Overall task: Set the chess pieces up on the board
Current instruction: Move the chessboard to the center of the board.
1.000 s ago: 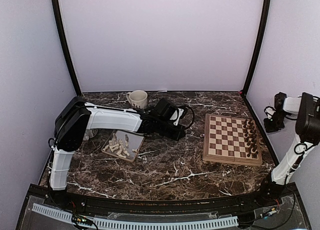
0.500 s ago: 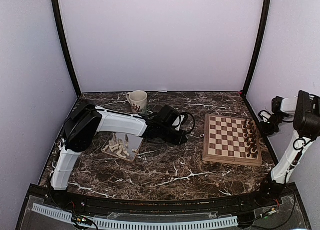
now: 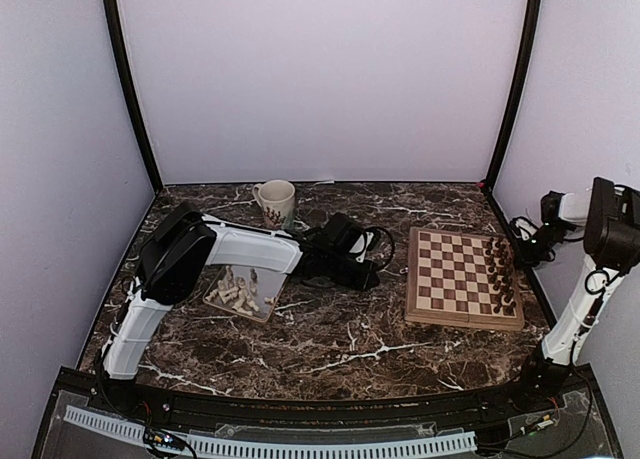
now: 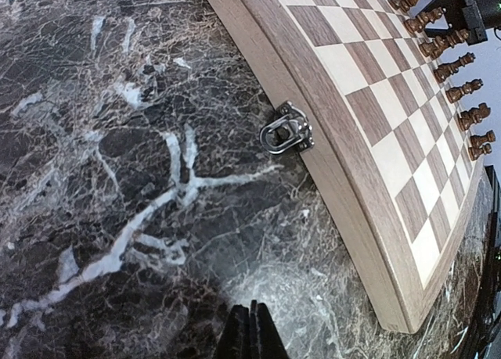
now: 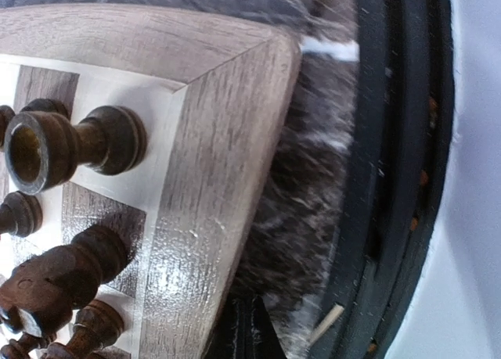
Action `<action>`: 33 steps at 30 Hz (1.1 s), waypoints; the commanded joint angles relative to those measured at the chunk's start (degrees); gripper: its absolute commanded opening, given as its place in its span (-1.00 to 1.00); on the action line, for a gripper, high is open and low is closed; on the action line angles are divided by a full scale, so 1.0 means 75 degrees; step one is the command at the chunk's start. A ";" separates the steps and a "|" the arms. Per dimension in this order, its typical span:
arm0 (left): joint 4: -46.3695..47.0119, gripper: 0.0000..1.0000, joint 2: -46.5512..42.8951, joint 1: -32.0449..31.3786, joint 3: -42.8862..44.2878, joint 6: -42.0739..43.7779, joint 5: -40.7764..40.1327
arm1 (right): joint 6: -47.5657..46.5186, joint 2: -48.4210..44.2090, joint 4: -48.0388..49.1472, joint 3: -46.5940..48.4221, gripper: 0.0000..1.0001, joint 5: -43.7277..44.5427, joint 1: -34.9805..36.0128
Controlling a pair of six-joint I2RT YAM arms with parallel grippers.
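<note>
The cream chess pieces (image 3: pixel 238 294) lie in a heap on the silver tray (image 3: pixel 278 279) at the left. The wooden board (image 3: pixel 450 279) lies at the right, its left squares bare. My left gripper (image 3: pixel 372 276) hangs low over the marble, just left of the board and apart from it. Its fingers (image 4: pixel 250 328) are pressed together with nothing between them; the board's edge (image 4: pixel 344 179) and its metal clasp (image 4: pixel 287 132) lie ahead. My right gripper (image 3: pixel 520 251) is shut and empty at the board's far right corner (image 5: pixel 196 163). Its tips (image 5: pixel 254 320) show at the frame's bottom.
Dark brown pieces (image 3: pixel 503 279) stand in two rows along the board's right side, close to the right gripper (image 5: pixel 70 140). A white mug (image 3: pixel 275 199) stands at the back left. The black frame rail (image 5: pixel 391 179) runs just right of the board.
The left arm has come down a little, keeping its shut gripper just left of the board. The right gripper has shifted slightly left, toward the board's far corner.
</note>
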 commanded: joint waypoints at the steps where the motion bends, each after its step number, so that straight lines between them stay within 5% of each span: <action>1: -0.0058 -1.00 0.0013 -0.0092 0.0215 -0.0003 -0.0010 | -0.0079 0.0234 -0.0341 0.0185 -1.00 -0.0632 0.0382; 33: -0.0918 -1.00 -0.2684 -0.0090 -0.2752 0.0414 -0.1940 | 0.0554 -0.0022 -0.0664 0.0128 -1.00 -0.0915 0.2932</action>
